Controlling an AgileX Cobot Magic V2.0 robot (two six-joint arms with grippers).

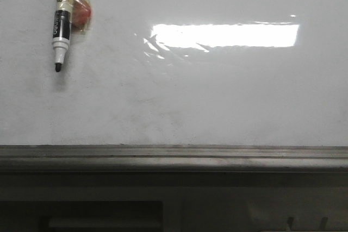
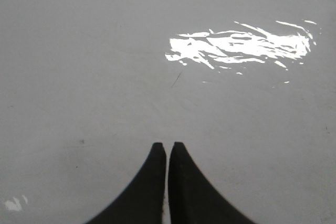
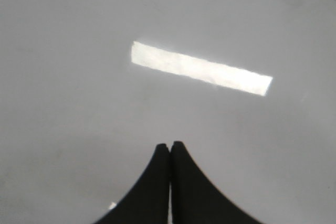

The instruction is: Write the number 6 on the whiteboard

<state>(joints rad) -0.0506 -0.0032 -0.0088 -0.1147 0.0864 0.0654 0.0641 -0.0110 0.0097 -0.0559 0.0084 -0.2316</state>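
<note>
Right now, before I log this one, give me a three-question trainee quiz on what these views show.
1. True or false: a 6 is already drawn on the whiteboard.
2. Where does the marker sit in the front view? A) upper left, tip down B) on the bottom rail C) centre
3. How do the jaws of the left gripper and right gripper stand?

Key: 1 false, no stroke shows. 2 A. 3 Both shut, holding nothing.

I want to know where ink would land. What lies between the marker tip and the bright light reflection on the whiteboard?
Front view: only bare whiteboard, faintly smudged, between marker tip and reflection. No 6 drawn.
</note>
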